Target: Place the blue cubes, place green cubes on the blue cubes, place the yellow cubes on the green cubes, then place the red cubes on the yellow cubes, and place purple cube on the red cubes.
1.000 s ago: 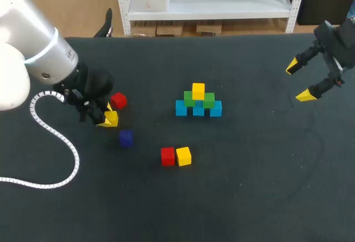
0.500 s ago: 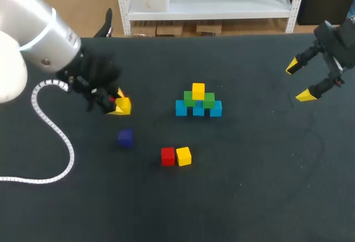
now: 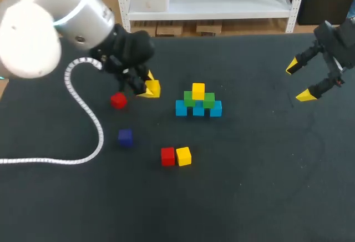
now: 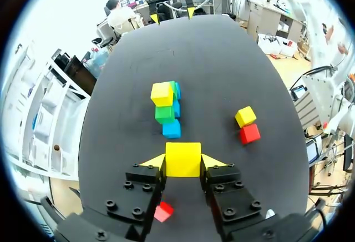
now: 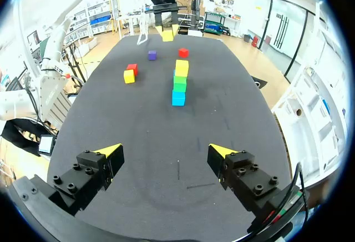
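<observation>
Ahead of left gripper [image 4: 183, 164]: stack [image 4: 167, 110] of blue, green, yellow cubes; right gripper [image 5: 164, 151] spread wide, nothing held; yellow cube [image 4: 183, 156] clamped in left gripper by opposite flat faces; judged light, rigid, smooth, slip-prone.

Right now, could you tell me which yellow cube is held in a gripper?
The yellow cube clamped in the left gripper; the other two sit free, one atop the green cubes, one beside a red cube.
</observation>
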`<action>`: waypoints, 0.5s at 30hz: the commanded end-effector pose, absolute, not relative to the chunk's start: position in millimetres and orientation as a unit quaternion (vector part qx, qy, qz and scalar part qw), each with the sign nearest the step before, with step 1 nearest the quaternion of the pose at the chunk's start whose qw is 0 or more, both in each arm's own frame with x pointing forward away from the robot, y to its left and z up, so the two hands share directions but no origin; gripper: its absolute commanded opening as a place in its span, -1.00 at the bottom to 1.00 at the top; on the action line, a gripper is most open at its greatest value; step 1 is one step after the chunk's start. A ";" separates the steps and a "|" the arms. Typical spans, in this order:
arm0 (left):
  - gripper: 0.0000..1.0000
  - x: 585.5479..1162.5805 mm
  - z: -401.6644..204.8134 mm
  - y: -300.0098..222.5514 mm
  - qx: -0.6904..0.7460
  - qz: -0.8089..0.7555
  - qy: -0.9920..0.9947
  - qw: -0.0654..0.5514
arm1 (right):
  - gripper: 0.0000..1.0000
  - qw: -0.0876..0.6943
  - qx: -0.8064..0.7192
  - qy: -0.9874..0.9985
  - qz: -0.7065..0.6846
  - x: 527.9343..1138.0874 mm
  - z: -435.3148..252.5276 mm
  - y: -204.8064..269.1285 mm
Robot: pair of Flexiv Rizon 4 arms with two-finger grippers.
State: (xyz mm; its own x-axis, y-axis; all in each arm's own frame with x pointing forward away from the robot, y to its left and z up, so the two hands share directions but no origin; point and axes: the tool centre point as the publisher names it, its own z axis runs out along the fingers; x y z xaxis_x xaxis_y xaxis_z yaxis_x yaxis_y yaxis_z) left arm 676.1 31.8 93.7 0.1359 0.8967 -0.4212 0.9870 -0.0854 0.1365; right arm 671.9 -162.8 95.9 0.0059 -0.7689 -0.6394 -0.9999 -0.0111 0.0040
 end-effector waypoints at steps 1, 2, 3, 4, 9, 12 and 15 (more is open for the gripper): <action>-1.00 690.7 83.1 14.8 0.729 -0.111 0.654 0.168 | 1.00 0.238 -0.668 0.661 0.244 672.8 95.3 -162.7; -1.00 691.7 80.4 13.1 0.726 -0.115 0.658 0.167 | 1.00 0.238 -0.668 0.661 0.244 672.8 95.3 -162.7; -1.00 692.5 78.2 11.1 0.725 -0.115 0.658 0.167 | 1.00 0.238 -0.668 0.661 0.244 672.8 95.3 -162.7; -1.00 693.1 75.8 9.0 0.726 -0.115 0.659 0.161 | 1.00 0.238 -0.668 0.661 0.244 672.8 95.3 -162.7; -1.00 696.5 71.4 -2.5 0.728 -0.115 0.657 0.157 | 1.00 0.238 -0.668 0.661 0.244 672.8 95.3 -162.7; -1.00 699.6 70.8 -8.7 0.731 -0.117 0.654 0.156 | 1.00 0.238 -0.668 0.661 0.244 672.8 95.3 -162.7; -1.00 702.4 71.5 -14.3 0.736 -0.117 0.648 0.156 | 1.00 0.238 -0.668 0.661 0.244 672.8 95.3 -162.7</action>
State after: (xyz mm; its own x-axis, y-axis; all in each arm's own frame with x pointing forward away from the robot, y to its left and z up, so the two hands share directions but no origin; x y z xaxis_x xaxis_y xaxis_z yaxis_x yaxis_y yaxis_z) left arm 694.7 -8.0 71.6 0.1286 0.9152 -0.3818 0.9904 -0.0991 0.0961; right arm 671.9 -162.8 95.9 0.0059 -0.7689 -0.6394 -0.9999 -0.0111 0.0040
